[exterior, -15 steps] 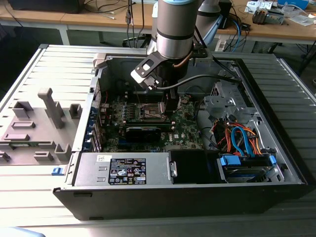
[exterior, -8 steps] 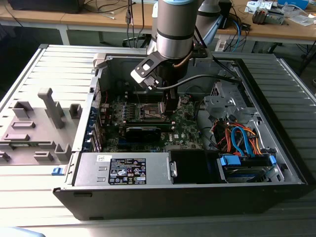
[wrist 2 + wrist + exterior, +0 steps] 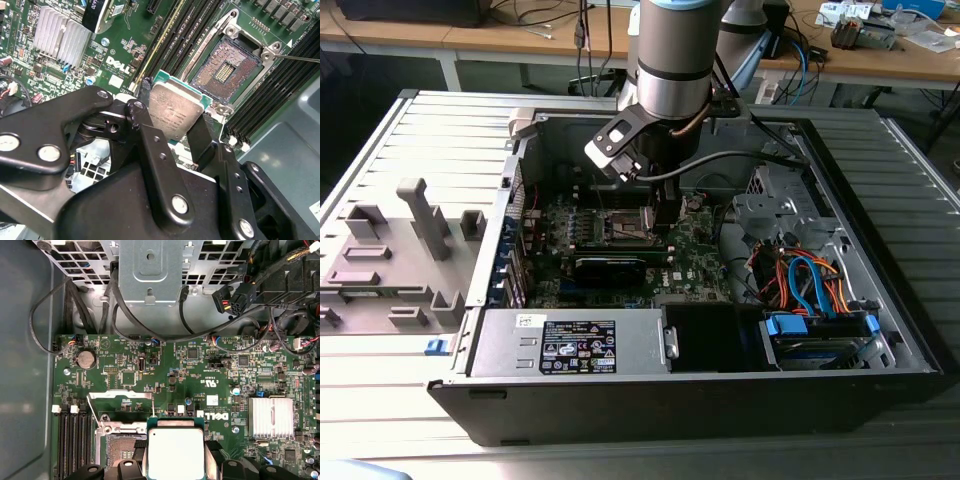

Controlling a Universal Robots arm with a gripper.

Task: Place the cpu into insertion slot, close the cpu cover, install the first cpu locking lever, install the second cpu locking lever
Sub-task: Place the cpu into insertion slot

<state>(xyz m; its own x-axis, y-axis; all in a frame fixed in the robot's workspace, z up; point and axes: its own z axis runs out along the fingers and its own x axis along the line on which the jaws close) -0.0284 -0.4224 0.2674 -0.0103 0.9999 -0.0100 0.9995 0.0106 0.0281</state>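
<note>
Over the motherboard (image 3: 695, 255), mid-frame in the exterior view, the gripper (image 3: 667, 222) holds the cpu (image 3: 175, 112).
Its fingers (image 3: 145, 132) are clamped on the cpu's edges, just beside the bare slot (image 3: 227, 67) and not yet over it. Lowered tilted or off-centre, the cpu could bend the slot's pins or catch the raised cover (image 3: 120, 397).
</note>
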